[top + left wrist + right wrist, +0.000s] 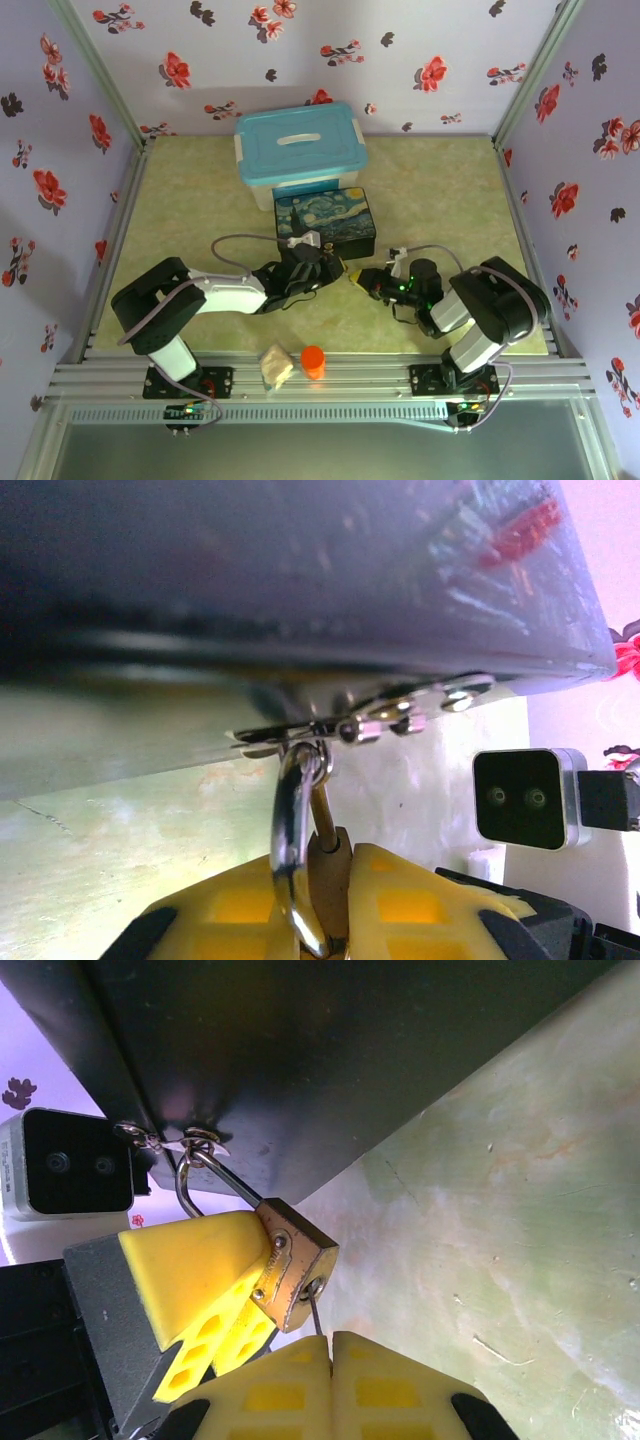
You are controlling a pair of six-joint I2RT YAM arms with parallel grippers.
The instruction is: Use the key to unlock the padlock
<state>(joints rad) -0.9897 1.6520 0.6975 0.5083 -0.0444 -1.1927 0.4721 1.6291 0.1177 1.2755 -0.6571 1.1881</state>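
Well, at the left the table is bare mat from the left wall to the left arm, so I have open room on that side; the blue-lidded tub sits toward the far edge, with the painted box just in front of it; the box's front edge is close behind both wrists, leaving little slack there. The left gripper reaches in from the left, clenched on the padlock; in the right wrist view its yellow pads squeeze the brass body from the side; the body hangs tilted off the box's lower front edge, its shackle threaded through the clasp. The key stands just below the lock, its thin shaft running from the keyhole in the bottom face down into the right gripper; that pincer is clamped tight on the key, pads pressed together. The two grippers meet almost tip to tip in front of the box. Rightward the mat runs bare to the right wall, with room beyond the right arm. On the near rail, between the arm bases, a beige lump and an orange cylinder stand side by side, well apart from the lock.
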